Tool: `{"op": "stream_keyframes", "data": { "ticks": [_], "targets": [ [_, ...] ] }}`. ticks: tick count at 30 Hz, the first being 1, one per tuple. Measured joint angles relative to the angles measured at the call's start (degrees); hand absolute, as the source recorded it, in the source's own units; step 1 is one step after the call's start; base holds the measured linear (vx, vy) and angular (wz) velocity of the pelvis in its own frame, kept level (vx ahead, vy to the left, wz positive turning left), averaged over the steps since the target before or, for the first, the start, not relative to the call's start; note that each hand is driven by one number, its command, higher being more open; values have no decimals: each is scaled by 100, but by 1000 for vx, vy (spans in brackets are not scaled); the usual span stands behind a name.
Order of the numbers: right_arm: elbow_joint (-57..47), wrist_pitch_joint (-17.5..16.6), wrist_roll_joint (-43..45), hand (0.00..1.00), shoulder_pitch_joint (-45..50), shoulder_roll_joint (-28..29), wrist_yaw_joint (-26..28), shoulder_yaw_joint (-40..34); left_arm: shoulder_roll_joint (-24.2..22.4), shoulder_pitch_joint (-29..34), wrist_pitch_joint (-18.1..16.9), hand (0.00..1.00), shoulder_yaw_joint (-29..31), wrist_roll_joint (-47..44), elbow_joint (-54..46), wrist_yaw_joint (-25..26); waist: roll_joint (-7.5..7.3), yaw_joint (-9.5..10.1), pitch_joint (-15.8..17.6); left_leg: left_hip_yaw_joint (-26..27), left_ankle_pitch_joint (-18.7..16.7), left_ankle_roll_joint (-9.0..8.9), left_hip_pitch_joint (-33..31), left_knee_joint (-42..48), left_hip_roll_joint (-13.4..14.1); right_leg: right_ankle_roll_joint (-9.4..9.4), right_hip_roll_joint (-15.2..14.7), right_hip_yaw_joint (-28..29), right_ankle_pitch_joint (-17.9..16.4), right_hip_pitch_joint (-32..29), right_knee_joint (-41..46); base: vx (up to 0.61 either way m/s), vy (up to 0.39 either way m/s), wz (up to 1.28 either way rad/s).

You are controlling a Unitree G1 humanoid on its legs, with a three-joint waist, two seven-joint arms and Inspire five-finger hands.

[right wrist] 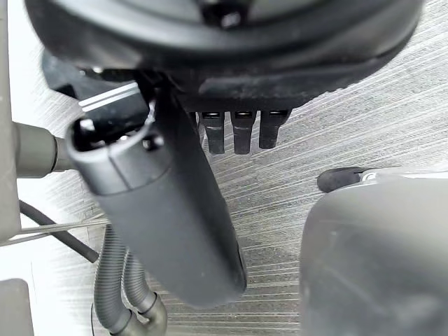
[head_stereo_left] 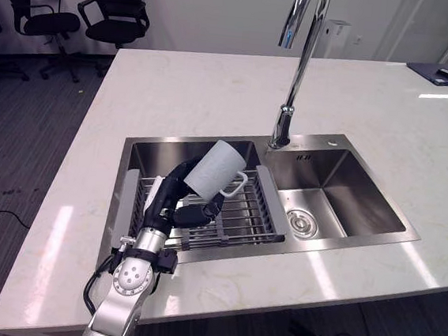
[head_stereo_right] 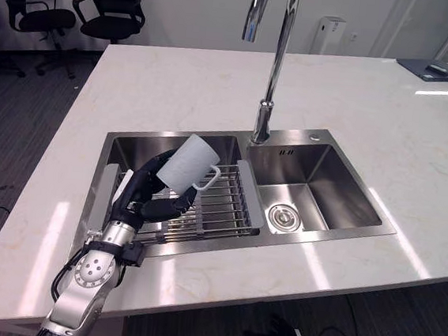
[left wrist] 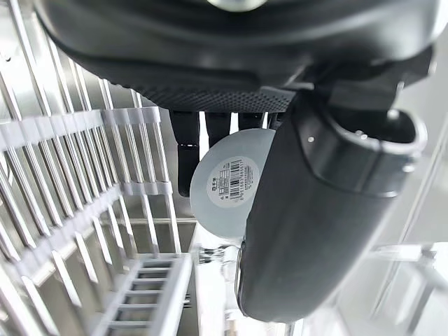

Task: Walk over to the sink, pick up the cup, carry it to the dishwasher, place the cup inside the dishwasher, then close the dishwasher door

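You've got the cup (head_stereo_left: 216, 167) in the left hand (head_stereo_left: 172, 196), over the drying rack (head_stereo_left: 247, 214) that sits across the left basin of the sink (head_stereo_left: 340, 197). The hand is closed on it. In the left wrist view the fingers (left wrist: 185, 154) curl round one side of the cup and the thumb (left wrist: 315, 210) presses the other, with the labelled base facing back toward the palm.

The relation that matters: the cup's long axis is tilted, not upright. The base is low, near and left, against the hand. The mouth end points up, far and right, toward the faucet (head_stereo_left: 296, 80). The handle sticks out on the right side, away from the palm, just above the rack bars. It looks lifted off the rack, but I can't tell how much gap there is under the handle.

The right hand (right wrist: 175, 210) shows in its own wrist view over grey floor, w/ nothing in it. It's set nearly fully open. So the left arm is the working one and the right isn't near the sink.

Step in hand: pickup about done, carry not begun, approx. a third through. Next, I'd lift straight up first so the handle doesn't snag a bar. Then draw back over the near edge of the counter (head_stereo_left: 215, 96) and keep clear of the faucet on the far right. Risk: the grip is low, near the base, so the cup could pivot as you walk.
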Motion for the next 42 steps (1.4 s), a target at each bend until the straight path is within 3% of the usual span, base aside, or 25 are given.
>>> {"op": "stream_keyframes", "data": {
  "ticks": [11, 17, 19, 21, 22, 23, 25, 27, 28, 30, 32, 33, 35, 36, 38, 39, 41, 42],
  "targets": [
    [-83, 1, 212, 90, 241, 40, -85, -51, -483, 411, -99, 30, -61, -662, -453, -64, -43, 156, -55, 311, -472, -13, -150, 667, 109, 33, 43, 338, -210, -206, 445, 1, 1, -15],
    [-565, 47, 211, 90, 243, 197, -175, -45, -543, 434, -105, 30, -275, -773, -1015, -52, -211, 171, 183, 455, -1062, 52, -475, 1676, 336, 223, 88, 467, -484, -580, 1391, -47, -3, -17],
    [-680, 62, 214, 90, 232, 252, -202, -55, -548, 375, -170, 30, -382, -772, -1152, -50, -205, 195, 219, 447, -1096, 124, -557, 1800, 380, 285, 63, 349, -748, -866, 2115, -88, -11, 10],
    [-727, 65, 214, 90, 234, 307, -206, -29, -568, 362, -234, 30, -376, -780, -1159, -23, -260, 216, 196, 302, -1085, 96, -626, 2014, 364, 322, -95, 149, -1150, -1047, 3756, -31, -59, 35],
    [-748, 63, 215, 90, 222, 320, -206, 19, -572, 357, -260, 30, -375, -784, -1180, -22, -296, 266, 163, 268, -1078, 74, -750, 2129, 338, 334, -185, 127, -1201, -1046, 4051, -33, -106, 40],
    [-791, 63, 215, 90, 176, 320, -207, 33, -590, 331, -268, 30, -376, -786, -1214, -19, -357, 331, 136, 244, -1074, 65, -912, 2235, 305, 398, -197, 68, -1220, -1135, 3933, -36, -75, 19],
    [-968, 62, 224, 90, 114, 305, -247, 30, -717, 323, -269, 30, -398, -820, -1233, -23, -129, 691, 5, 268, -813, 28, -1243, 2042, 428, 405, 22, 36, -1285, -931, 2771, -46, -80, -9],
    [-1015, 38, 249, 90, -101, 330, -298, 87, -824, 203, -309, 30, -331, -867, -1250, 11, -185, 772, 52, 241, -743, -39, -1574, 2181, 440, 157, 51, 154, -1415, -864, 2123, -118, -125, 1],
    [-999, 39, 387, 90, -244, 302, -353, 78, -885, 163, -302, 30, -363, -883, -1220, 12, -51, 763, 156, 85, -714, -72, -1739, 2332, 511, -13, 172, 70, -1302, -753, 1837, -156, -105, 28],
    [-985, 34, 528, 90, -280, 305, -473, 74, -876, 172, -301, 30, -488, -903, -1219, 13, 40, 710, 314, -170, -607, -165, -1752, 2359, 588, -116, 290, -149, -1159, -519, 1611, -160, -73, 48],
    [-979, 34, 617, 90, -275, 316, -531, 70, -883, 171, -304, 30, -530, -955, -1221, 12, 41, 690, 342, -370, -454, -219, -1811, 2325, 614, -192, 309, -352, -1121, -483, 1605, -216, -90, 54],
    [-988, 33, 626, 90, -264, 336, -589, 32, -876, 167, -304, 30, -527, -1012, -1226, 14, -34, 651, 378, -429, -340, -187, -1798, 2142, 589, -264, 225, -519, -1087, -519, 1601, -232, -81, 66],
    [-1011, 31, 665, 90, -205, 365, -662, -32, -883, 162, -305, 30, -610, -1073, -1247, 13, -51, 601, 411, -182, -619, 32, -1922, 2740, 676, -285, 156, -713, -1038, -537, 1615, -177, -8, 62],
    [-1109, 32, 672, 90, -48, 350, -704, -52, -886, 145, -306, 30, -754, -1108, -1272, 8, -55, 582, 411, -13, -974, 123, -1869, 3406, 787, -242, 44, -884, -999, -509, 1628, -192, 100, 69],
    [-1299, 32, 672, 90, 124, 353, -708, -49, -911, 108, -308, 30, -916, -1122, -1274, -2, -61, 509, 407, 26, -1242, 139, -1664, 3776, 886, -194, -108, -1073, -970, -501, 1669, -129, 127, 66],
    [-1439, 32, 671, 90, 199, 361, -707, -50, -944, 87, -309, 30, -1022, -1135, -1275, -8, -23, 455, 385, 61, -1374, 102, -1369, 3731, 1009, -108, -201, -1157, -937, -532, 1682, -97, 204, 51],
    [-1452, 8, 670, 90, 171, 321, -704, -64, -1014, 33, -314, 30, -1122, -1141, -1239, -6, 176, 402, 241, 75, -1789, -394, -938, 2685, 997, 58, -207, -1180, -911, -688, 1686, -144, 326, 24],
    [-1233, 17, 670, 90, 82, 498, -697, -33, -877, -24, -369, 30, -1098, -1148, -1090, 2, -31, 436, 222, 192, -1614, -244, -842, 2387, 758, 97, -319, -994, -877, -718, 1601, -91, 264, 14]
  ]
}}
